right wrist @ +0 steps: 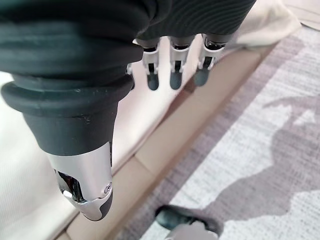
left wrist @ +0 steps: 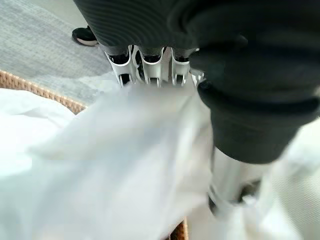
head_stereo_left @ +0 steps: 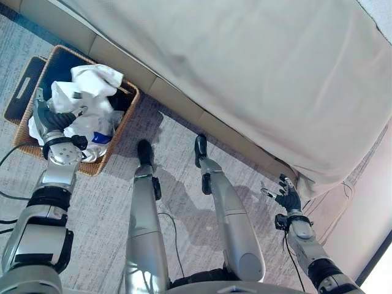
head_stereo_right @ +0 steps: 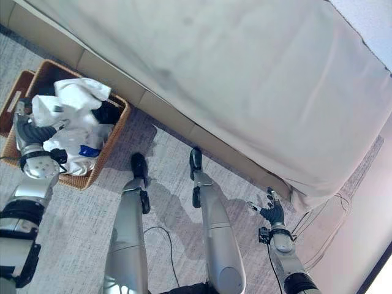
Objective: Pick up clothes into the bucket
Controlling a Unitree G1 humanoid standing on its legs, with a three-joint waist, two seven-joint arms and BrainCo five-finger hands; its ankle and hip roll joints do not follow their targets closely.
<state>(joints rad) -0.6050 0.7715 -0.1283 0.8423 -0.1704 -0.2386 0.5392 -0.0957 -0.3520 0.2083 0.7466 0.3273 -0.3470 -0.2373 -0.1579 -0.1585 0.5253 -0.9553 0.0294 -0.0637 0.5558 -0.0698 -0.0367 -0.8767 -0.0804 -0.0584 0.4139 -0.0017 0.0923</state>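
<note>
At the far left a woven basket (head_stereo_left: 125,104) sits on the grey carpet (head_stereo_left: 98,208), piled with white clothes (head_stereo_left: 92,82) that rise above its rim; a patch of blue (head_stereo_left: 103,139) shows on one piece near the front. A dark flat tray-like thing (head_stereo_left: 23,89) lies just beside the basket on its outer side. The left hand (head_stereo_left: 54,119) is down in the pile, and its wrist view shows the silver fingers (left wrist: 150,67) sunk into white fabric (left wrist: 125,165) with the thumb pressed into the cloth too (whether the fingers are actually curled round it cannot be told, since their tips are buried). The basket's wicker rim (left wrist: 35,90) runs just past the cloth. Along the top and middle stretches a bed covered in a beige sheet (head_stereo_left: 257,73), its tan base (head_stereo_left: 184,107) meeting the carpet. At the right, the right hand (head_stereo_left: 286,195) hangs near the bed's corner above the carpet, fingers (right wrist: 175,75) straight and loosely spread, thumb apart, holding nothing.
</note>
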